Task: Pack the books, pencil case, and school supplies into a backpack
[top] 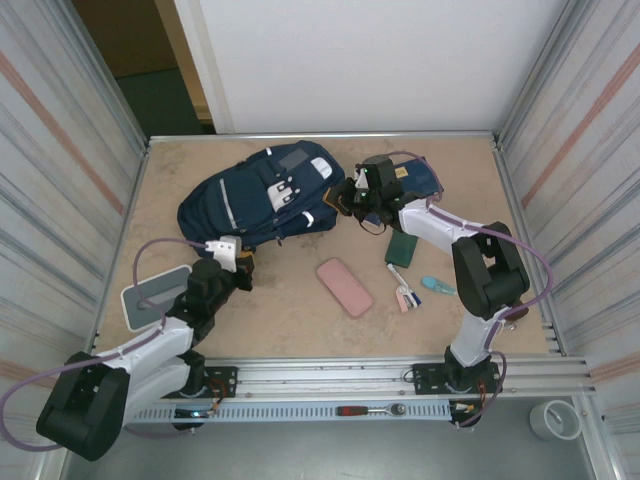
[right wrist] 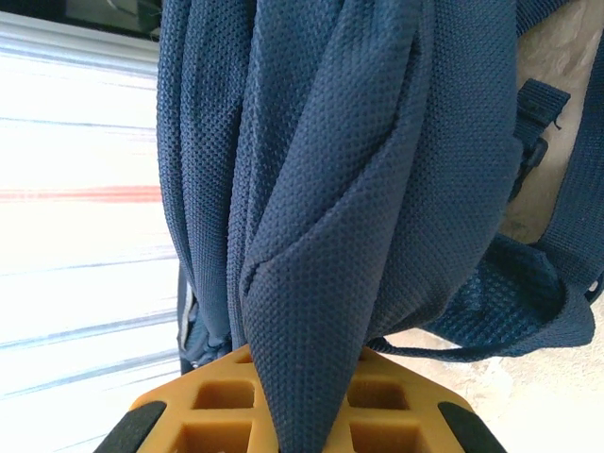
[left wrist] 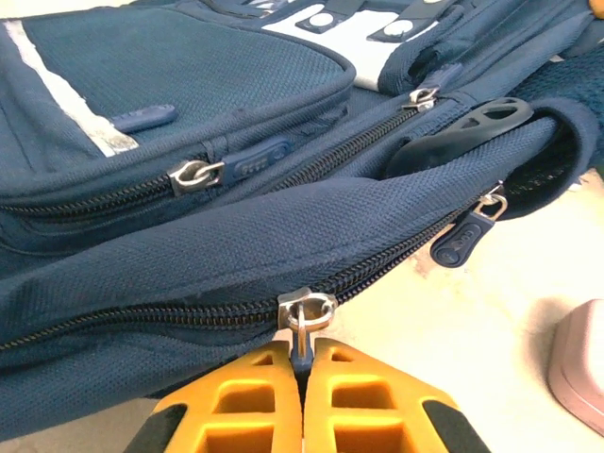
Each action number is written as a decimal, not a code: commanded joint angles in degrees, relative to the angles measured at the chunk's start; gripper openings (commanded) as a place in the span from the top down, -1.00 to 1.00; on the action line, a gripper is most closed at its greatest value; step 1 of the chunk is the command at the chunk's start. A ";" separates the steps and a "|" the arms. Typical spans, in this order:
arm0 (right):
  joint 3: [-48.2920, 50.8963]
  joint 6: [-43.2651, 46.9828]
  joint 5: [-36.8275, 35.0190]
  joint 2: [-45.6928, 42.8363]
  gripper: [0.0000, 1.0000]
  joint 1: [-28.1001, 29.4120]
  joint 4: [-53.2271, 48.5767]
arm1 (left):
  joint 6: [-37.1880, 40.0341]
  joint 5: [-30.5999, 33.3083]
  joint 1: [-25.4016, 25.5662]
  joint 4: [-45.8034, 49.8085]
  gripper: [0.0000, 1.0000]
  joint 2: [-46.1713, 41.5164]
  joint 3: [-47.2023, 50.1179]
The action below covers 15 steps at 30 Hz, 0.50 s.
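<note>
The left gripper (left wrist: 304,357) is pinching the zipper pull (left wrist: 306,316) on the near side of the backpack (top: 262,195). The zipper line is stretching sideways along that side. The right gripper (right wrist: 302,376) is clamping the backpack's right-hand fabric.

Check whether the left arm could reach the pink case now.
Probably not yet: the left gripper is shut on a zipper pull of the backpack. Bare table lies between it and the pink case.
</note>
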<state>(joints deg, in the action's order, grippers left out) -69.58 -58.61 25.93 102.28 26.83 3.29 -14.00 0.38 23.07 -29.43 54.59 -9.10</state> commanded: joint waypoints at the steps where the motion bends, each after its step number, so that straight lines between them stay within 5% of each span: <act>1: -0.98 3.18 0.41 -2.98 1.00 -2.19 0.95 | -3.02 -5.24 -2.07 2.39 1.00 -2.02 -0.60; 15: -7.32 14.17 1.69 1.11 0.94 -7.57 -11.69 | -4.73 -18.19 -4.96 10.62 1.00 4.54 -8.79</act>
<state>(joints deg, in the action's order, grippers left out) -73.03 -49.17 29.63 102.83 20.84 -7.49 -18.11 -14.63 18.09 -19.92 57.89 -15.20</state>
